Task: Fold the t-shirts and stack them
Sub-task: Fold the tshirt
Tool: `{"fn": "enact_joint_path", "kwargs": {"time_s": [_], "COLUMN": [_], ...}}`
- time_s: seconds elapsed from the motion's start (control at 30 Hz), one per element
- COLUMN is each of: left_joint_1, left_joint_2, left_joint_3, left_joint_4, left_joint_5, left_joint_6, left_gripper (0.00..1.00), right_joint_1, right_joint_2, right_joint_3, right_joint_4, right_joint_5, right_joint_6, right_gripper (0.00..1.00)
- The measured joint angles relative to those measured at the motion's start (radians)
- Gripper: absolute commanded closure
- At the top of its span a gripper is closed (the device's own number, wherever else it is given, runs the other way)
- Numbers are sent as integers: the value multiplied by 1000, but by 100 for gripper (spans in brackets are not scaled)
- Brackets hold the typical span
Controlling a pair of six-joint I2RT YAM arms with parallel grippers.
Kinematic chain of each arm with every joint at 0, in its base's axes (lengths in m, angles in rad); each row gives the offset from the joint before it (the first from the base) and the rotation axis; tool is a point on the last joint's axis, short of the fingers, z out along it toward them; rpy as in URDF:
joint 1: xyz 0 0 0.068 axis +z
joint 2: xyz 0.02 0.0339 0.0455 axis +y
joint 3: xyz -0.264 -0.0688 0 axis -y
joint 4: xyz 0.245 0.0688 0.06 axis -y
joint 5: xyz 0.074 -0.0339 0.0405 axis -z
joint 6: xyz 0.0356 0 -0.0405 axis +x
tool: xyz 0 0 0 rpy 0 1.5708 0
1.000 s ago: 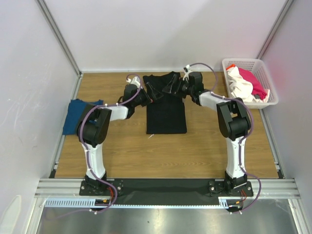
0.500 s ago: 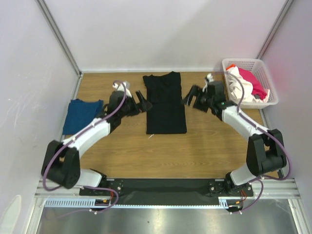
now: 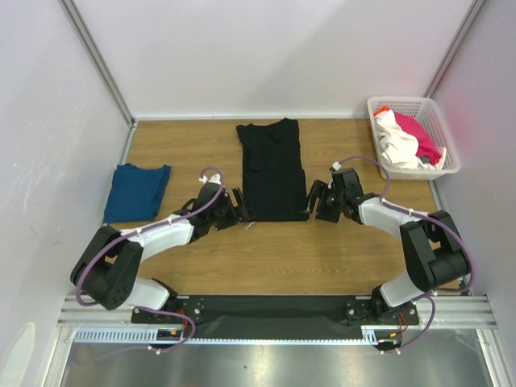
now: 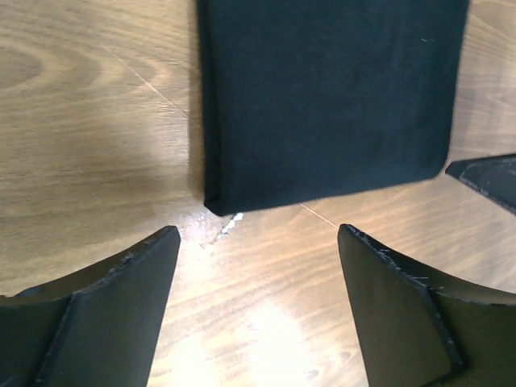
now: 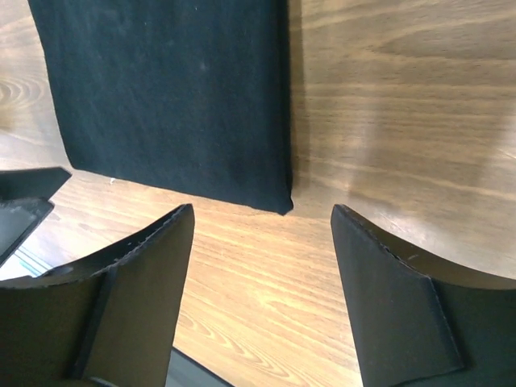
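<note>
A black t-shirt (image 3: 272,169), folded into a long strip, lies flat in the middle of the table. My left gripper (image 3: 243,213) stands open just short of its near left corner (image 4: 216,205), where a small white scuff marks the table. My right gripper (image 3: 312,205) is open just before the near right corner (image 5: 284,205). Neither has anything between its fingers. A folded dark blue t-shirt (image 3: 137,191) lies at the left. White (image 3: 397,142) and pink-red (image 3: 421,139) t-shirts are bunched in the basket.
The white lattice basket (image 3: 448,165) stands at the far right corner of the wooden table (image 3: 274,258). Metal frame posts and white walls close in the left, right and back. The other gripper's dark finger shows at the edge of each wrist view.
Both grippers have left the shirt's far end, swung out to its sides and come back to its near corners. The black shirt now lies flat. Both jaws have narrowed slightly.
</note>
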Motion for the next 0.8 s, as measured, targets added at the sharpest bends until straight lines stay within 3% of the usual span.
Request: {"fn": "enact_joint_path", "kwargs": {"time_s": [0.63, 0.73, 0.8], "left_joint_1": [-3, -3, -3], "left_joint_2": [113, 130, 142], "left_joint_3": [-23, -23, -23], "left_joint_4": [137, 166, 178], "left_joint_5": [-31, -31, -31], "left_joint_6": [-54, -60, -66], "left_gripper": [29, 38, 51], "right_joint_1": [12, 16, 19], "right_joint_2": [94, 100, 102], "right_joint_3": [-24, -25, -27], "right_joint_4": [126, 134, 137], "right_joint_5": [-20, -20, -20], "right_joint_6": [29, 32, 35], "right_gripper": [52, 59, 62]}}
